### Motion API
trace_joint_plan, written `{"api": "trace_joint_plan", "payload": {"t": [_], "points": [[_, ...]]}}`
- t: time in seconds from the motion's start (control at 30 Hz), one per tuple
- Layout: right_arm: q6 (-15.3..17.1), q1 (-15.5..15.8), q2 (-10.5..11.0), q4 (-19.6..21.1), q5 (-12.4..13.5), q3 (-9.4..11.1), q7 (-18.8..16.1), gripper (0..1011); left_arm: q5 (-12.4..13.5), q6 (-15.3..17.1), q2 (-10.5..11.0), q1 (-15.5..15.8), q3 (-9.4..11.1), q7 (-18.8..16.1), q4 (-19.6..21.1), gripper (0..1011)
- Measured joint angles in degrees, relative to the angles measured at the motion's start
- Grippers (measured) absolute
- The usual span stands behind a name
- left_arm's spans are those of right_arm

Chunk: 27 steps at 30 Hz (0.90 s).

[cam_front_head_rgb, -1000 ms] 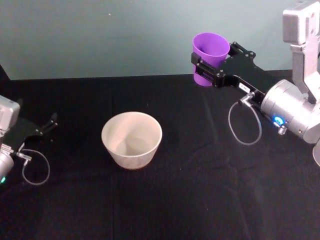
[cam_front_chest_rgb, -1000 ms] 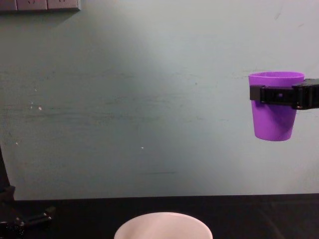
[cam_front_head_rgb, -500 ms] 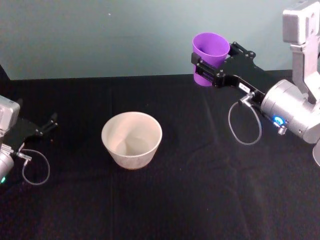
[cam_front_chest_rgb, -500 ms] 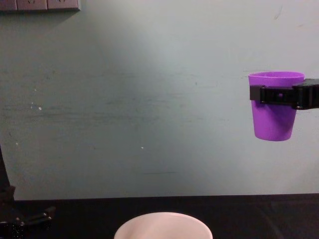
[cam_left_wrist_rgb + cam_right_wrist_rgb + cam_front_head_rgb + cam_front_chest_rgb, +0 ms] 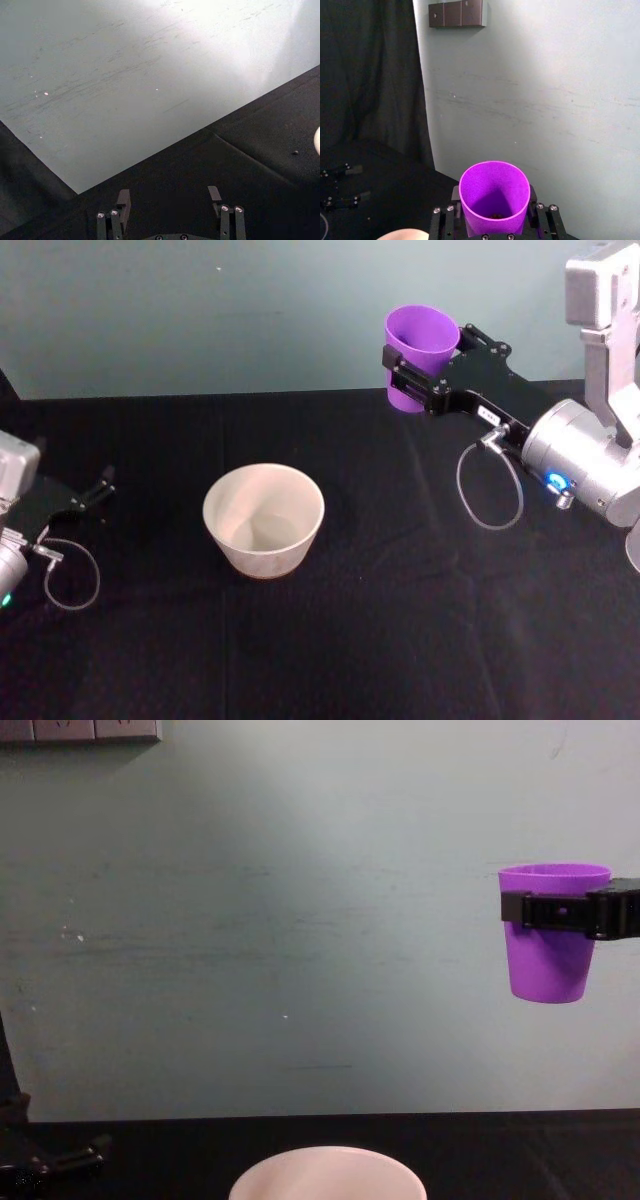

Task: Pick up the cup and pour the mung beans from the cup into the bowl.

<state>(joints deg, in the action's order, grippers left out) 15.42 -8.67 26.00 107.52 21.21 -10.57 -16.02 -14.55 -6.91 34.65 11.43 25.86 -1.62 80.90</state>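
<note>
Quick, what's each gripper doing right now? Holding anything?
Left gripper: open, empty, parked low on the left.
Right gripper: closed on the purple cup, held upright in the air.

Bright purple on the cup (image 5: pixel 422 335), plain all over (darker down inside). Off-white on the bowl (image 5: pixel 265 555), plain too. Black for the tablecloth (image 5: pixel 400 640) and the right gripper (image 5: pixel 405 375). Pale grey-green on the wall (image 5: pixel 200 310), faintly streaked.
</note>
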Motion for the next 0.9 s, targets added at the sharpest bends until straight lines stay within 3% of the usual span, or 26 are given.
{"api": "trace_joint_plan", "payload": {"t": [0.9], "points": [[0.0, 0.0, 0.0, 0.0, 0.0, 0.0, 0.0, 735, 0.0, 0.0, 0.0, 0.0, 0.0, 0.0, 0.0, 1000]]}}
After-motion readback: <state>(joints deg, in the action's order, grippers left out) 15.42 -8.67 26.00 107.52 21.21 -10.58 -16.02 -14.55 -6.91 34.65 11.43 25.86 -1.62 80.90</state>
